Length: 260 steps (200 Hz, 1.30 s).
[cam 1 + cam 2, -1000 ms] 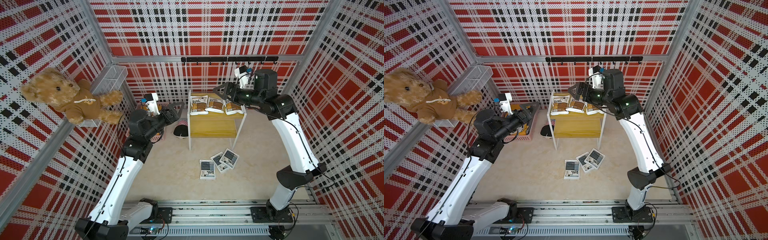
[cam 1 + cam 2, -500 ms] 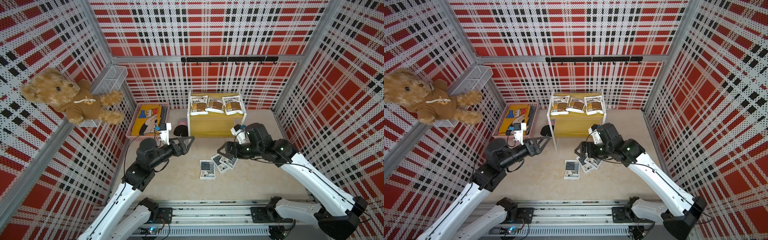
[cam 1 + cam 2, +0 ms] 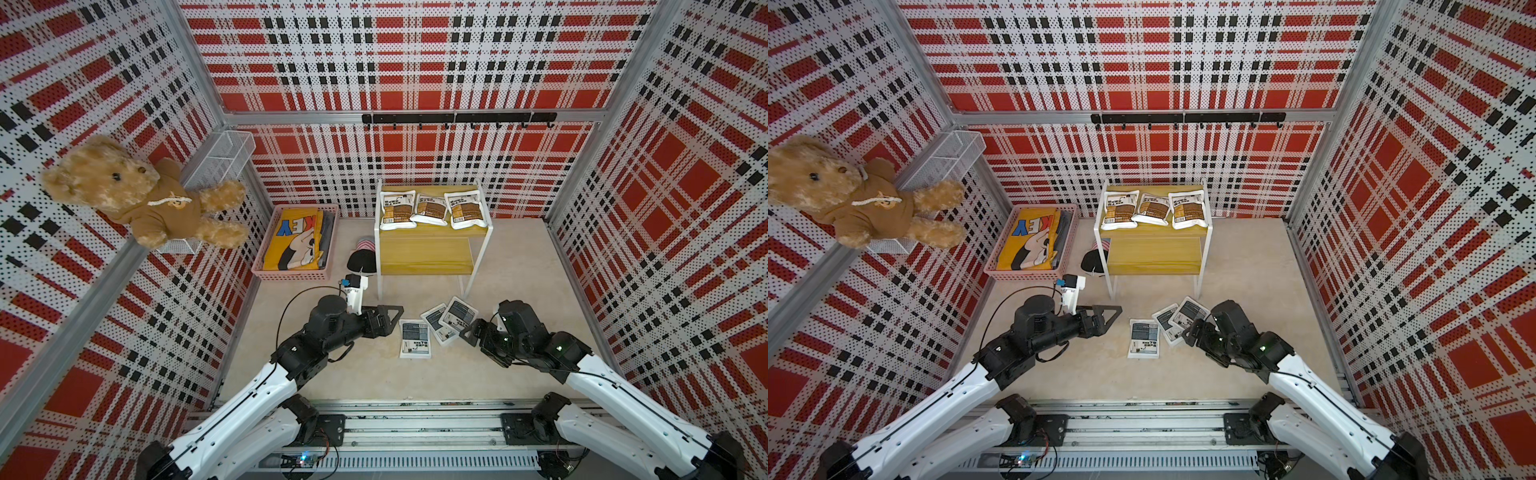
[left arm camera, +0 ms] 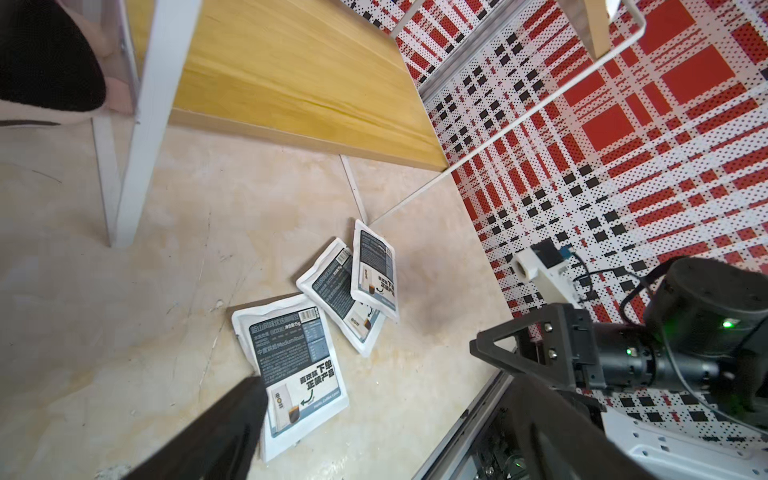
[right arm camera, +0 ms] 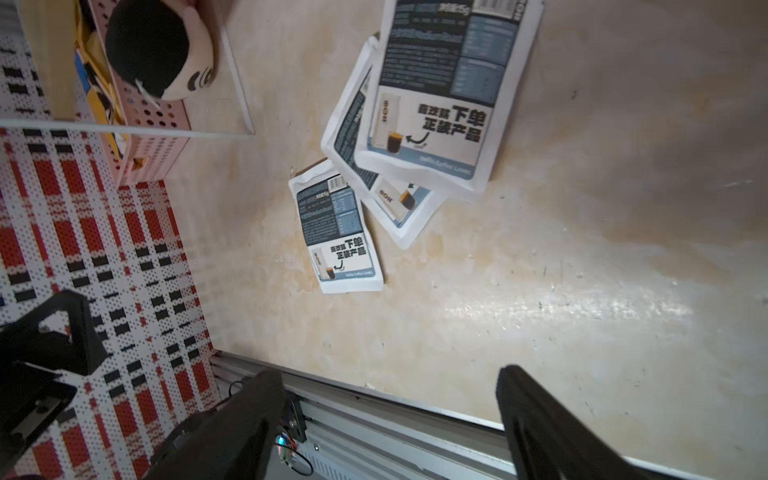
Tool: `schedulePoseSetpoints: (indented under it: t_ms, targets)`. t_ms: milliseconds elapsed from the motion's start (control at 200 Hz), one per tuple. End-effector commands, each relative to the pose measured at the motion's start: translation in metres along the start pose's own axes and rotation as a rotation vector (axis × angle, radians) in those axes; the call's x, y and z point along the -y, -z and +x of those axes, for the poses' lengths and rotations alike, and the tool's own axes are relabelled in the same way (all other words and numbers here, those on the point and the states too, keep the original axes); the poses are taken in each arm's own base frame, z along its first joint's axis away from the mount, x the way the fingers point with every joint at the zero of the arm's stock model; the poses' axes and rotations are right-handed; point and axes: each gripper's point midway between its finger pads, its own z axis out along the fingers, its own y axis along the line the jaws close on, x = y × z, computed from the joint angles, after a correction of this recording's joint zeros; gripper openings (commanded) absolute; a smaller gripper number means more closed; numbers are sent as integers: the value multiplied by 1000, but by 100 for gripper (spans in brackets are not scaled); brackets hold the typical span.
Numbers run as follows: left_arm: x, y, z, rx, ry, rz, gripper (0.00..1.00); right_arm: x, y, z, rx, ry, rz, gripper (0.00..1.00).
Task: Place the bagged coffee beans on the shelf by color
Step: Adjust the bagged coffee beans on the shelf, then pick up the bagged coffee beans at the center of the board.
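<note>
- The left gripper [image 3: 390, 319] and right gripper [image 5: 388, 374] both hang released and empty, flanking three grey pouches [image 3: 415, 338] on the floor [image 3: 353, 374]; reaching in together risks the arms colliding
- Two grey pouches overlap, so pinching the top pouch [image 3: 459, 313] may drag its neighbour along
- The flat pouches offer little edge; fingers could scrape the floor or slip off
- Three brown pouches [image 3: 432, 208] fill the upper board of the shelf [image 3: 426, 255]; the bare lower board sits beneath it, so a high approach could knock that row
</note>
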Motion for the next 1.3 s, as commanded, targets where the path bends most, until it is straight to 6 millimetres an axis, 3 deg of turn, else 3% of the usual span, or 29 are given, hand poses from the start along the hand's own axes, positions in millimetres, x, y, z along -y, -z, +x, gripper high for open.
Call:
schedulePoseSetpoints:
  t_ms: [0,180,346,822,1298]
  targets:
    - [-12,0,-2,4,66,18,96,0,-9,-10,41,-113,-93,81]
    - [-20,9,-10,54,87,45,94,18,-30,-12,40,-171,-110,70]
    - [-30,3,-3,31,93,28,94,28,-45,-8,16,-164,-86,69]
    - [-36,-13,2,-4,103,32,94,47,-55,-8,40,-197,-125,67]
    - [-43,-16,6,-20,107,14,94,44,-72,-20,28,-191,-127,59]
